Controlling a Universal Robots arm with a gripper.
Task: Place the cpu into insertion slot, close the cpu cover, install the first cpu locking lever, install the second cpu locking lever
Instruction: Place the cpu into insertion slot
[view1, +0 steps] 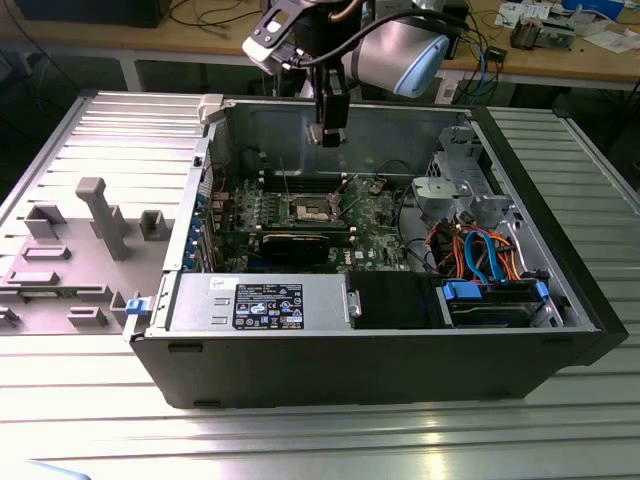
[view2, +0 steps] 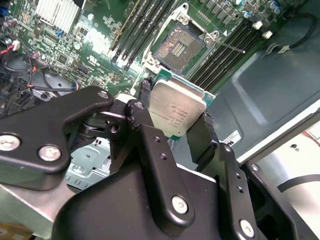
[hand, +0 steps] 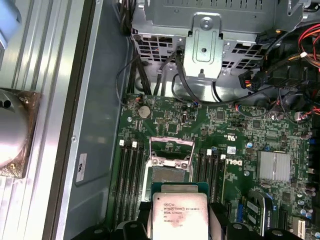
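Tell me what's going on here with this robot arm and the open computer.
The gripper is shut on the cpu, holding it above the green motherboard inside the open computer case. The insertion slot is empty and the cpu cover looks raised, so the chip is not yet seated.

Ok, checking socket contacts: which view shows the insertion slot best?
The second wrist view: the insertion slot lies open, contact field unobstructed, beyond the cpu in the claw. The first wrist view has the cpu hiding part of it; the exterior view shows it from afar.
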